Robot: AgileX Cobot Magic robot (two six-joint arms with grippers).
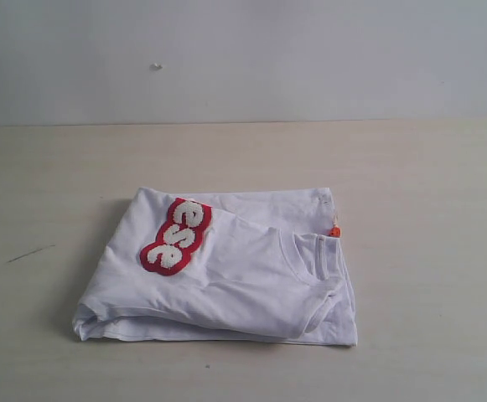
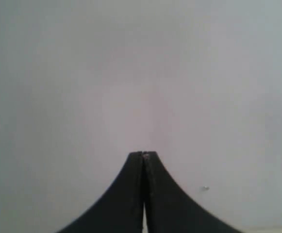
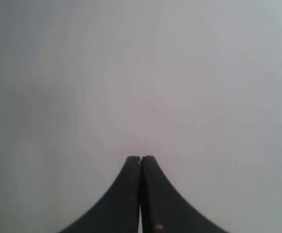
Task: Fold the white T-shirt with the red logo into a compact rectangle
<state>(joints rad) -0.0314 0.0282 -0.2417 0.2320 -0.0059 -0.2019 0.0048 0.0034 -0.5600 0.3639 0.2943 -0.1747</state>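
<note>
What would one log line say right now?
white T-shirt: folded on table | red logo: partly showing | left claw: shut | right claw: shut

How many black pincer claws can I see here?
2. The left black gripper shows in the left wrist view, the right black gripper in the right wrist view, both shut. Neither appears in the exterior view.

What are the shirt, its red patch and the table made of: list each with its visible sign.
Shirt: thin, matte white knit, probably cotton; it drapes in soft folds.
Red patch: fuzzy, towel-like pile, possibly chenille; the white letters look tufted.
Table: smooth, pale beige, matte top, perhaps laminate.
</note>
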